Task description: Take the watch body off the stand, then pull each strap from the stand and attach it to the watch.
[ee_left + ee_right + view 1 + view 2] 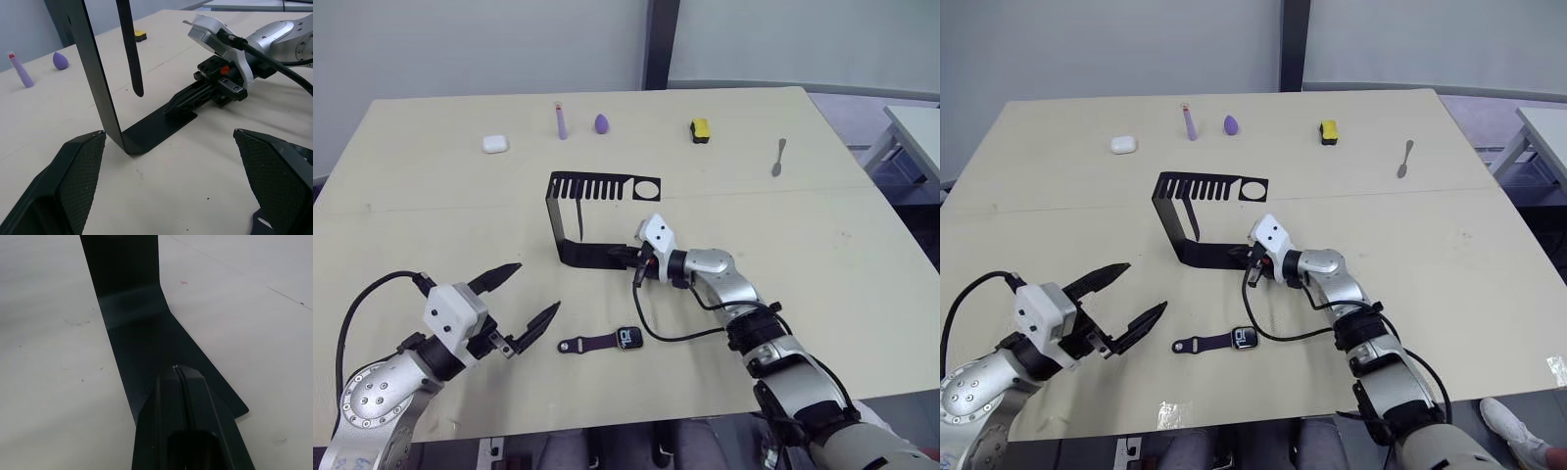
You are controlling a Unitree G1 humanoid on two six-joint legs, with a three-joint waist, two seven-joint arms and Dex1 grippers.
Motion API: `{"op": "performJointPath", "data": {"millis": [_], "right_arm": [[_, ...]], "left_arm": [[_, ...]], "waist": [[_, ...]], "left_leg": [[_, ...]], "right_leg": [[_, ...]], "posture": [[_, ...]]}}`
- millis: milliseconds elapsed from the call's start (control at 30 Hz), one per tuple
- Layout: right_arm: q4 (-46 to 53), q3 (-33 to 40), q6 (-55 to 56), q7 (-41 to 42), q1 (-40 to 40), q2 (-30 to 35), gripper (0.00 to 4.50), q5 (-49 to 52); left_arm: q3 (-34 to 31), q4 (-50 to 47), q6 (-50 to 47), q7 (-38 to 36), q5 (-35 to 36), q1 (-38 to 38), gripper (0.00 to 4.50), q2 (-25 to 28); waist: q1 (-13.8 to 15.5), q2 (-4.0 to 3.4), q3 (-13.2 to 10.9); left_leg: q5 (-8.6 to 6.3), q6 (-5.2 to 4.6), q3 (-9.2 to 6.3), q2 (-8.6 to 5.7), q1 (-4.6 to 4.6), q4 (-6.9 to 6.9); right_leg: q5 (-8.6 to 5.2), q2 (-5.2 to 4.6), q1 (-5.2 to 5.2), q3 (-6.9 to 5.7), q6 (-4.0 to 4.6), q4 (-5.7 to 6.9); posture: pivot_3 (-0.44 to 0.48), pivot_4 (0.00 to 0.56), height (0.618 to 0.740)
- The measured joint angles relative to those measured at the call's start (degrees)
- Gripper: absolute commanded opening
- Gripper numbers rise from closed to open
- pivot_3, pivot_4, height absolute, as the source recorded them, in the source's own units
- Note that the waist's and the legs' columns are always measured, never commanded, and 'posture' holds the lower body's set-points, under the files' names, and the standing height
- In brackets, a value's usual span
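Pressing closed fingers on the stand's foot, the right gripper is seen; the left gripper is spread wide nearby.

Left gripper: fingers spread wide, held near the stand | Right gripper: fingers pressed together on the stand's foot.

Two grippers, one stand
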State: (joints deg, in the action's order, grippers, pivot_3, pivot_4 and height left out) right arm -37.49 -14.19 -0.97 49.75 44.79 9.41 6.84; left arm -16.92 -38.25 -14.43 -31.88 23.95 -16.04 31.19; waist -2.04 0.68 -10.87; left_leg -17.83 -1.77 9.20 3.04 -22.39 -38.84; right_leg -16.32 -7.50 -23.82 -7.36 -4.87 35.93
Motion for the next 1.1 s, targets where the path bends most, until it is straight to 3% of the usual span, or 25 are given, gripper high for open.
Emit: {"op": "performJointPath", "data": {"millis": [233,333,400,533,933,1100], "right_arm": [[-2.56,0.92,2.44,1.65,0.37,-0.37,0.02,-0.17],[-2.89,1.03,2.84,1.99,0.34,-0.38,0.0,-0.2],[-3.06,1.15,2.9,2.04,0.33,-0.35,0.0,-0.21],[-3.01,1.37,2.14,2.47,0.34,-0.72,0.0,-0.08],[-2.21,1.04,1.67,3.6,-0.3,-0.96,0.0,-0.22],[-2.38,0.93,1.6,3.73,-0.04,-1.13,0.0,-0.51]], "left_arm": [[6.81,-3.13,-3.11,6.08,-5.59,4.25,4.5,-2.24],[9.15,-3.84,-4.59,9.57,-7.72,5.39,3.73,-5.43],[11.25,-3.85,-5.64,11.13,-8.83,7.22,2.76,-6.44],[16.65,-3.83,-7.33,13.88,-12.3,9.32,2.76,-8.99],[23.06,1.62,-11.91,28.49,-22.8,16.06,2.76,-23.59],[23.65,6.72,-12.18,29.79,-24.38,21.12,2.76,-25.14]], "waist": [[0.07,0.01,0.01],[0.07,0.02,0.01],[0.13,0.02,0.02],[0.12,0.03,0.02],[0.26,0.07,0.06],[0.28,0.07,0.06]], "left_leg": [[0.0,0.0,-0.01,0.0,0.02,0.01],[0.0,0.01,-0.01,0.01,0.04,0.01],[0.02,0.03,-0.01,0.03,0.05,0.01],[0.01,0.03,-0.01,0.03,0.06,0.02],[0.01,0.02,-0.01,0.05,0.1,0.03],[0.01,0.02,-0.01,0.08,0.09,0.01]], "right_leg": [[0.0,-0.03,0.04,0.12,0.0,0.01],[0.0,-0.03,0.04,0.17,0.0,0.01],[0.0,-0.03,0.05,0.17,0.0,0.01],[0.0,-0.04,0.07,0.18,0.0,0.0],[0.0,-0.07,0.1,0.13,-0.01,-0.03],[0.0,-0.05,0.1,-0.04,-0.01,-0.05]], "posture": [[0.0,0.15,0.74],[0.0,0.15,0.74],[0.0,0.15,0.74],[0.0,0.15,0.74],[0.0,0.15,0.74],[0.0,0.15,0.74]]}}
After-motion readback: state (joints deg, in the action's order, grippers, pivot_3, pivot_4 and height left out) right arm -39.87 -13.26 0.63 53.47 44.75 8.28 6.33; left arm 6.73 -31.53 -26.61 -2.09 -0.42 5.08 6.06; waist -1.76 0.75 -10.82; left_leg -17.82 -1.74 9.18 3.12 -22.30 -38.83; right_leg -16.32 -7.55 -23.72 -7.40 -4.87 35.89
